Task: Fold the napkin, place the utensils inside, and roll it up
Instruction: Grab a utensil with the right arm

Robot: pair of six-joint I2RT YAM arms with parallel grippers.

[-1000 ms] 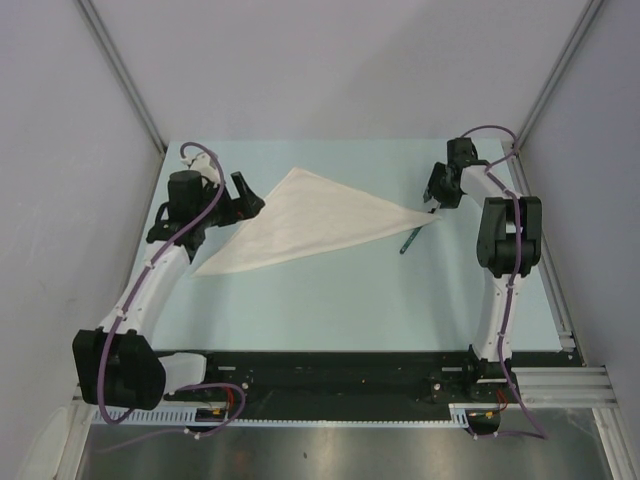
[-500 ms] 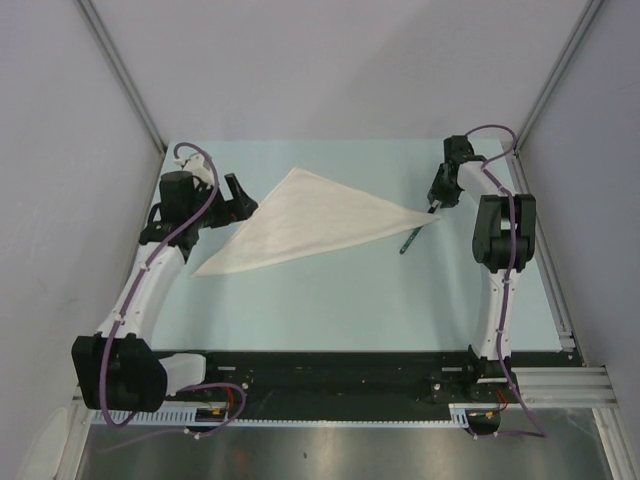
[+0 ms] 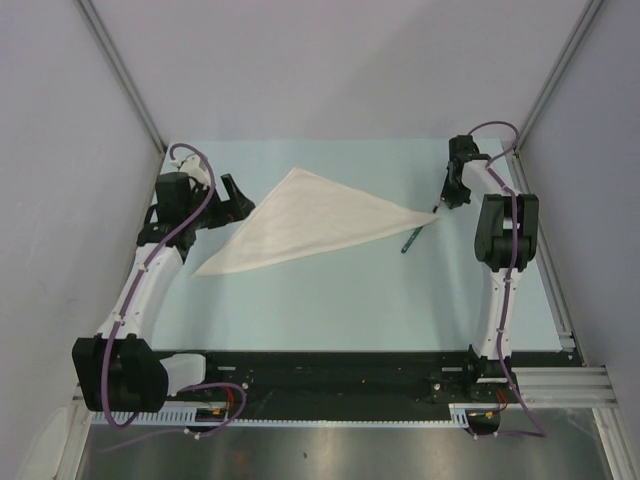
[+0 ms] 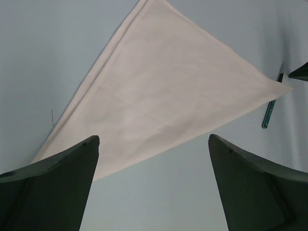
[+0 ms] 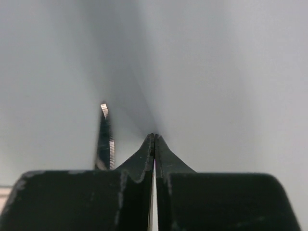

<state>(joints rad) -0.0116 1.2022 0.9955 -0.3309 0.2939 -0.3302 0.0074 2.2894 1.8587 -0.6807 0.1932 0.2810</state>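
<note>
The napkin point(image 3: 310, 225) is lying flat as a triangle on the far half of the tabletop point(image 3: 330, 300). One corner is pointing at the far edge, one is reaching toward the left edge, and its long tip is stretching toward the right edge. The knife point(image 3: 411, 240) is lying under that tip, teal handle angling toward the near edge, and its other end is sticking out on the far side.

The right gripper point(image 3: 453, 197) is hanging just beyond the tip, close to the right edge, fingers point(image 5: 139, 168) pressing tightly together with nothing between them. A thin serrated strip point(image 5: 107, 144) is showing left of them; it is the knife's blade.

The left gripper point(image 4: 153, 139) is hovering at the napkin's left edge, spread wide and gripping nothing.
</note>
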